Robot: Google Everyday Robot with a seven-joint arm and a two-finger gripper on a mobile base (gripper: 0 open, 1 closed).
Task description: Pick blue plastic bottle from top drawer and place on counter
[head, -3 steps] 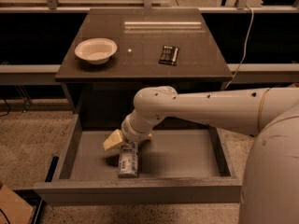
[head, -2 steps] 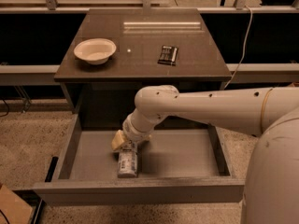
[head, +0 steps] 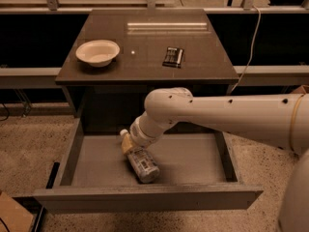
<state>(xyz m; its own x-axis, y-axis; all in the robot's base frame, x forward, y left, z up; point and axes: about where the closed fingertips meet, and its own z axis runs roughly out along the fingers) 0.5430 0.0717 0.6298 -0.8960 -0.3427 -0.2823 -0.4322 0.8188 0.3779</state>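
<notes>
Far left: a corner of brown cardboard [head: 8, 217] sits on the speckled floor, just beside the end of the drawer's front panel.
Bowl [head: 98, 52]: pale and upright on the left part of the counter, well apart from the other item up there.
Counter [head: 145, 74]: dark brown and glossy, with a bright strip of reflected light near its far edge.
Gripper [head: 128, 143]: seen from my remote station, it is down inside the open drawer, left of the middle, at the neck end of the bottle. A yellowish part of it lies against the bottle just below the cap.
Grip: I cannot tell from my feed whether it has closed on the bottle.
Blue plastic bottle [head: 144, 166]: in the drawer, lying on its side on the grey floor. Its white cap points toward the back left and its base toward the front panel.
Black packet [head: 173, 57]: flat on the counter, right of the middle.
Top drawer [head: 190, 161]: pulled out below the counter, with a grey floor, low side walls and a plain front panel nearest the camera.
Arm [head: 227, 117]: white, it reaches in from the right edge of my view and bends down over the drawer's back.
Cable [head: 249, 57]: pale, it hangs past the counter's right edge.
</notes>
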